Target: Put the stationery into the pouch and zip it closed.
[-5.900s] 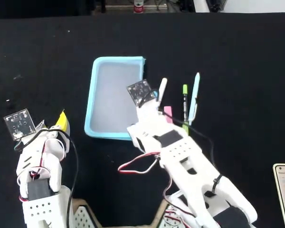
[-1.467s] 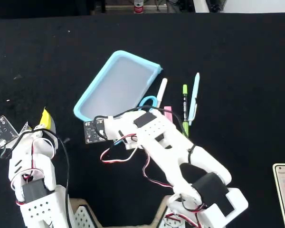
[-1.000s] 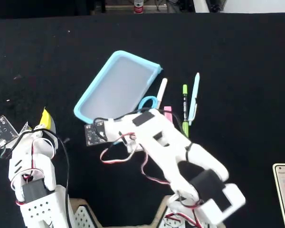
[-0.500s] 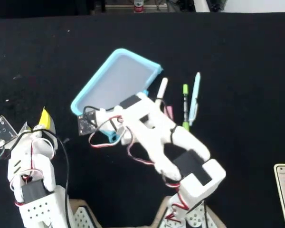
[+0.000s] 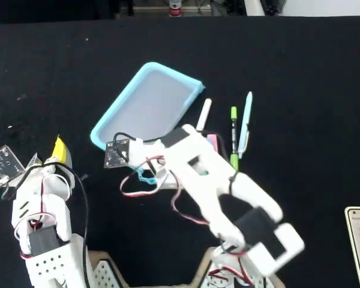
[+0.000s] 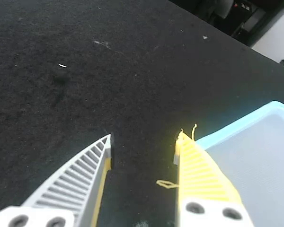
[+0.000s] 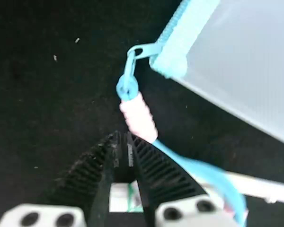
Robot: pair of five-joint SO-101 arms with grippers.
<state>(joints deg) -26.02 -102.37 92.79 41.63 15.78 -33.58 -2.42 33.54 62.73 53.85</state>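
a light blue pouch (image 5: 145, 105) is lying tilted on a black table (image 5: 300, 72). at its 3 o'clock, a white pen (image 5: 203, 114), green highlighter (image 5: 233, 135) and pale blue pen (image 5: 245, 123) are lying outside it. the right gripper (image 7: 122, 137), jaws nearly closed, is sitting at the pouch's 6 o'clock corner, its tips touching the pink bead (image 7: 138, 118) on the zipper strap (image 7: 130, 71); whether it is gripping is unclear. the left gripper (image 6: 144, 142), jaws wide and holding nothing, is hovering at 7 o'clock.

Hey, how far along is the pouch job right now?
Nothing is done yet: the white pen, green pen and blue pen lie beside the pouch. In hand: the right gripper sits shut by the zipper strap. Remaining: loading, zipping.
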